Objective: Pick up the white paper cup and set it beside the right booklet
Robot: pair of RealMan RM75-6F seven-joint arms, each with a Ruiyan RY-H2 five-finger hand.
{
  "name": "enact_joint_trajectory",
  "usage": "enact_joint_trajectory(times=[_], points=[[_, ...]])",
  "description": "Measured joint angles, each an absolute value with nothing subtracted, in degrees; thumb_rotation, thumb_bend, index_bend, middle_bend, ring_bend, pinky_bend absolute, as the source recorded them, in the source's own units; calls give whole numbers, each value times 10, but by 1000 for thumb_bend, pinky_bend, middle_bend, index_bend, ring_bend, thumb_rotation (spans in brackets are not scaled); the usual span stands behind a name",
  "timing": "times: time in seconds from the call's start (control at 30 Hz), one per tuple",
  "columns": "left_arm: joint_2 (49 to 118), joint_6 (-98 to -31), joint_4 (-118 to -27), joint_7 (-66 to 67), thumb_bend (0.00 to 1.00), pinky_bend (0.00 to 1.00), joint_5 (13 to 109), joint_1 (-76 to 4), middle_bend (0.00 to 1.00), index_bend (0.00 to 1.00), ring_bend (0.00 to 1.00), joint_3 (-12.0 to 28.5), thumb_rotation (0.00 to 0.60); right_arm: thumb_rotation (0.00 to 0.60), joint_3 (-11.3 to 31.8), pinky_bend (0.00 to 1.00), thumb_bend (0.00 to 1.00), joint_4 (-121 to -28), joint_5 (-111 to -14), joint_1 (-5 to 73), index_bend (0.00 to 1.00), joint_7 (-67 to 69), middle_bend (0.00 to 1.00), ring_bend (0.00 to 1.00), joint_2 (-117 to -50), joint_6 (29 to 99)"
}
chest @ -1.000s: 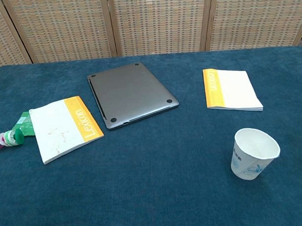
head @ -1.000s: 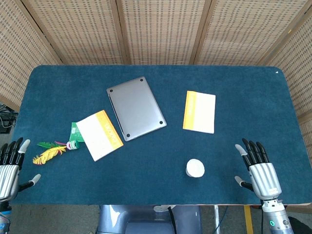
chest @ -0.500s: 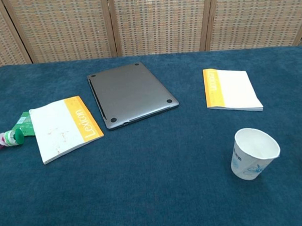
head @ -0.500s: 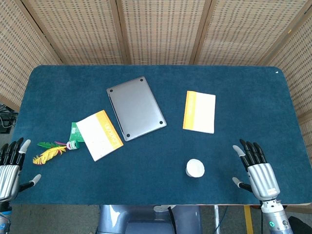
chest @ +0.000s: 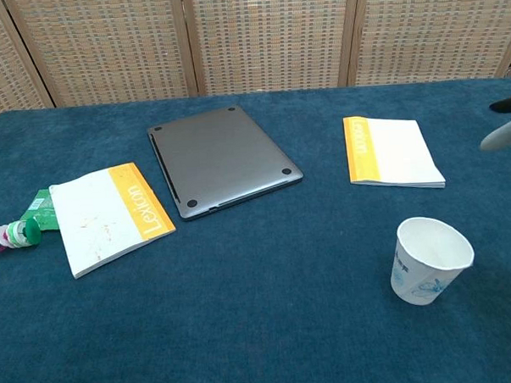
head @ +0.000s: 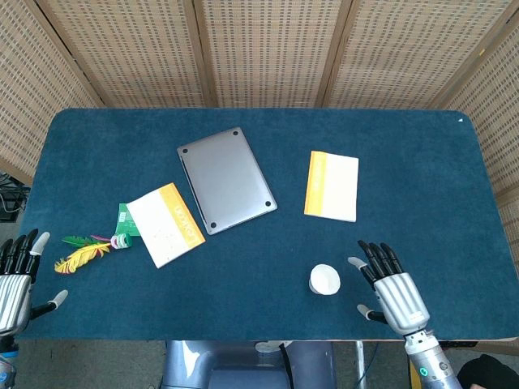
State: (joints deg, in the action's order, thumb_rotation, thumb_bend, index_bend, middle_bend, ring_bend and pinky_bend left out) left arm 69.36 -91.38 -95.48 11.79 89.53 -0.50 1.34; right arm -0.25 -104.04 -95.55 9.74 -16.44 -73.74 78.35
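Observation:
The white paper cup (head: 324,279) (chest: 431,259) stands upright near the table's front edge, empty. Behind it lies the right booklet (head: 332,185) (chest: 392,152), white with an orange spine strip. My right hand (head: 391,287) hovers just right of the cup with fingers spread, holding nothing and apart from the cup; only its fingertips (chest: 505,132) show at the right edge of the chest view. At the front left corner my left hand (head: 16,281) is open and empty.
A closed grey laptop (head: 226,179) (chest: 221,159) lies mid-table. A second booklet (head: 165,224) (chest: 110,216) sits left of it, over a green packet (head: 125,217). A feathered toy (head: 85,250) lies near the left hand. Wicker screens (head: 268,49) stand behind the blue table (head: 259,251).
My right hand has moved left toward the cup and its fingertips now enter the chest view. The cup, booklets and left hand have not moved.

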Motion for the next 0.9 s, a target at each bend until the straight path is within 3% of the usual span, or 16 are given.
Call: enact_joint_trajectory(times=[0.4, 0.7, 0.9], points=[[694, -907, -954, 114, 147, 0, 891, -8, 0, 0, 0, 14, 600, 600, 23, 0, 242, -1085, -851, 141, 203, -263, 0, 0, -782, 698], [693, -906, -954, 112, 147, 0, 890, -8, 0, 0, 0, 14, 600, 600, 35, 0, 323, -1092, -799, 164, 242, -309, 0, 0, -801, 672], [693, -904, -953, 112, 146, 0, 890, -9, 0, 0, 0, 14, 600, 600, 41, 0, 325, -1092, -764, 178, 244, -339, 0, 0, -810, 660]])
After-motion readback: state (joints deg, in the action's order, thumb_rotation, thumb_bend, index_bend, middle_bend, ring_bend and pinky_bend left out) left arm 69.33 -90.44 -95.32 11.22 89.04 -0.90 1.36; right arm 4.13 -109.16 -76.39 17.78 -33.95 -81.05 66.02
